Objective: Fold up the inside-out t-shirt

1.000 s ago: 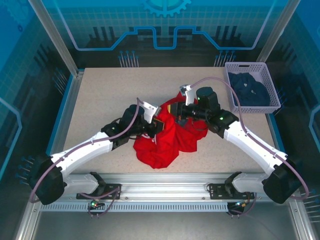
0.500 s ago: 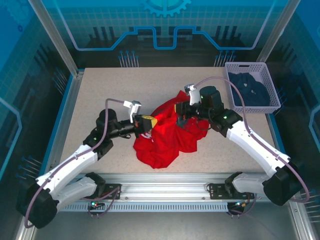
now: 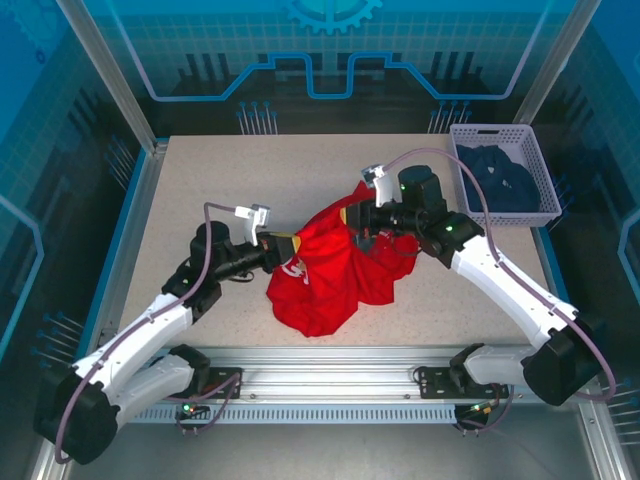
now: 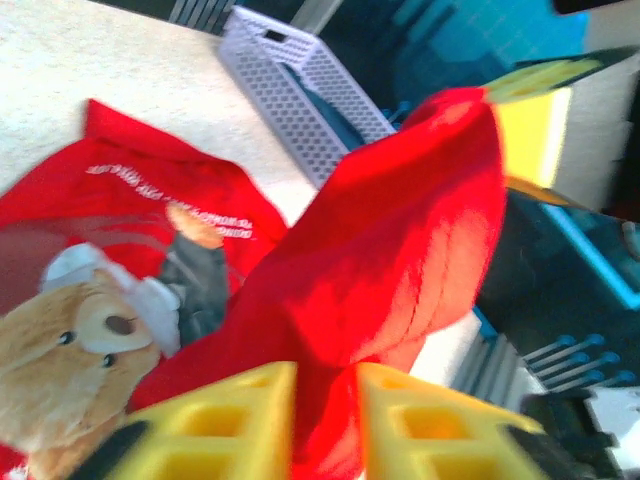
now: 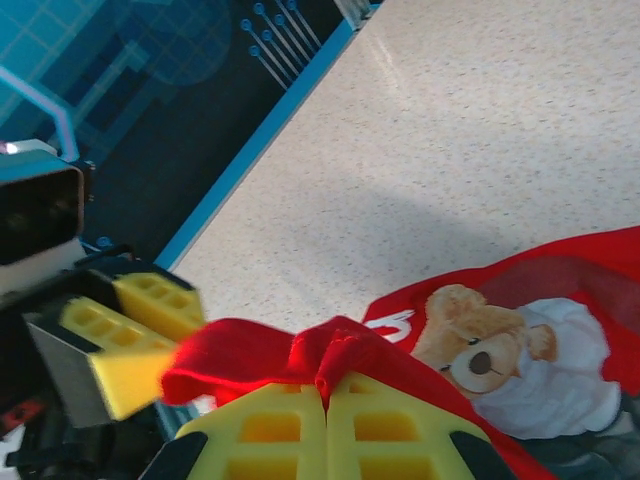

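Note:
The inside-out t-shirt (image 3: pixel 335 285) is a crumpled bright red heap in the middle of the table, with its teddy-bear print (image 5: pixel 480 350) and white lettering facing up. My right gripper (image 3: pixel 362 215) is at the heap's far edge, held high above the table. In the right wrist view this gripper (image 5: pixel 325 385) is shut on a pinched red fold. My left gripper (image 3: pixel 290 243) is at the heap's left edge. In the left wrist view its jaws (image 4: pixel 325 375) stand apart, with red cloth (image 4: pixel 400 230) lying in the gap and stretching across to the right gripper's yellow finger (image 4: pixel 535 120).
A white mesh basket (image 3: pixel 480 128) at the table's far right corner holds a dark navy garment (image 3: pixel 505 180). Bare speckled tabletop (image 3: pixel 220 180) lies left of and behind the shirt. Blue-lit frame posts and walls surround the table.
My left arm has drawn back to the left, pulling a red strand out from the heap, and its jaws have parted. The right gripper has kept its pinch and shifted only slightly.

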`<state>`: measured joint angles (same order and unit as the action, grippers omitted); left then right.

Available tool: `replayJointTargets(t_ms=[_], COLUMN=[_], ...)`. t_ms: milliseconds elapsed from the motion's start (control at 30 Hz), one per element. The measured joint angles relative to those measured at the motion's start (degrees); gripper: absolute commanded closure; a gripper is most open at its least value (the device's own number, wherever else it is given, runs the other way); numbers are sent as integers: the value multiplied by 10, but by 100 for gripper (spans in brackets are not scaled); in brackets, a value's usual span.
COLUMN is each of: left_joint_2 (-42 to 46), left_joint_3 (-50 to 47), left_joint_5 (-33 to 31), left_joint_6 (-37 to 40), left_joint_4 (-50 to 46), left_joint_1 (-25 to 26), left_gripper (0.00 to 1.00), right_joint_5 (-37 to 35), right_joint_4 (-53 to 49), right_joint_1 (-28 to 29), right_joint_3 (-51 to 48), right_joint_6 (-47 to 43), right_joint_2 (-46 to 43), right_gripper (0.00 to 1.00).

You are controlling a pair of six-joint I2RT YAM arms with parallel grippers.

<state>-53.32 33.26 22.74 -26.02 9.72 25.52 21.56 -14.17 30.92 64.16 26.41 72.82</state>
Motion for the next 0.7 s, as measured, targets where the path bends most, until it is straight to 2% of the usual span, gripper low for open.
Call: replayJointTargets(t_ms=[200, 367, 567, 700], left_joint_2=[23, 26, -27, -84], left_joint_3=[27, 48, 102, 143], left_joint_5=[-115, -187, -266, -320], left_joint_6=[57, 101, 145, 157], left_joint_4=[-82, -116, -143, -158], left_joint_1=[63, 118, 163, 175], left_gripper=[35, 23, 16, 20], right_joint_5=[6, 3, -1, -1], right_joint_4=[29, 39, 45, 48], right_joint_1=[31, 47, 54, 56], right_joint_3=[0, 0, 4, 5], right_joint_6=[33, 50, 56, 58], right_joint_2=[15, 26, 34, 36], right_gripper=[100, 100, 100, 100])
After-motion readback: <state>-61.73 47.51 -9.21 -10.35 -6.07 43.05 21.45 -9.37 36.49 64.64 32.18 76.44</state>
